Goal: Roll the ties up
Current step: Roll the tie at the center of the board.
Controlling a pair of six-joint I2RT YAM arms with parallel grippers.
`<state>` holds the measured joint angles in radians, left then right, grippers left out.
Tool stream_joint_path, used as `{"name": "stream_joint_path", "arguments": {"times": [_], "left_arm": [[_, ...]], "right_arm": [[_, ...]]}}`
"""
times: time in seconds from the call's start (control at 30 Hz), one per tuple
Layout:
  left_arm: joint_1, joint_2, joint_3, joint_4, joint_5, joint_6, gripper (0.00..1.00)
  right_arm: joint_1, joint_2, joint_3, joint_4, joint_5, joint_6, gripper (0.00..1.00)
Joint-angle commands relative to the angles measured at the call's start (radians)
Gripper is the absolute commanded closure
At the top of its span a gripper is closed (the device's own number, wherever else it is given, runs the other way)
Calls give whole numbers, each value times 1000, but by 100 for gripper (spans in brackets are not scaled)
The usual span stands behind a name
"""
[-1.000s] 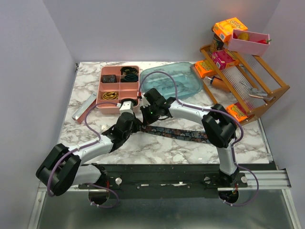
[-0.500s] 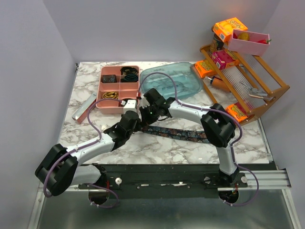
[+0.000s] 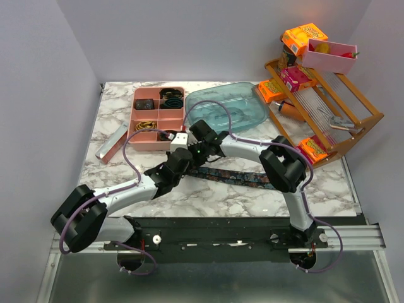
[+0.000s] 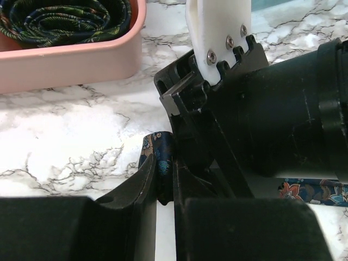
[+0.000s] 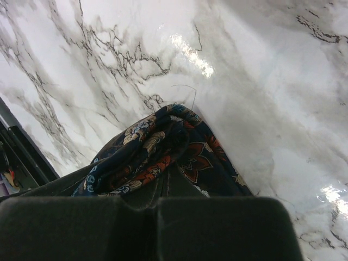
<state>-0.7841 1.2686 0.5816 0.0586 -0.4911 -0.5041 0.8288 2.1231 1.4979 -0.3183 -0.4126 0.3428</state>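
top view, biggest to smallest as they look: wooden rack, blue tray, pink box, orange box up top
1. wooden rack
2. blue tray and pink box: look about alike, not ranked
3. orange box

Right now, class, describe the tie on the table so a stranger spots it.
Start at the marble table, nearer than the pink tray. There a dark floral tie lies stretched rightward. Unlike the coiled ties in the tray, it is mostly unrolled.
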Motion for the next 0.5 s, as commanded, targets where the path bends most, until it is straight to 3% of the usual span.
{"name": "stream_joint_path", "arguments": {"times": [0.0,0.47], "left_arm": [[-21,17,24,17,-33,1,100],[-44,75,61,-55,-118,13,100]], "right_arm": [[3,26,-5,64,-45,30,99],[-42,28,-28,173,-183,70,99]]}}
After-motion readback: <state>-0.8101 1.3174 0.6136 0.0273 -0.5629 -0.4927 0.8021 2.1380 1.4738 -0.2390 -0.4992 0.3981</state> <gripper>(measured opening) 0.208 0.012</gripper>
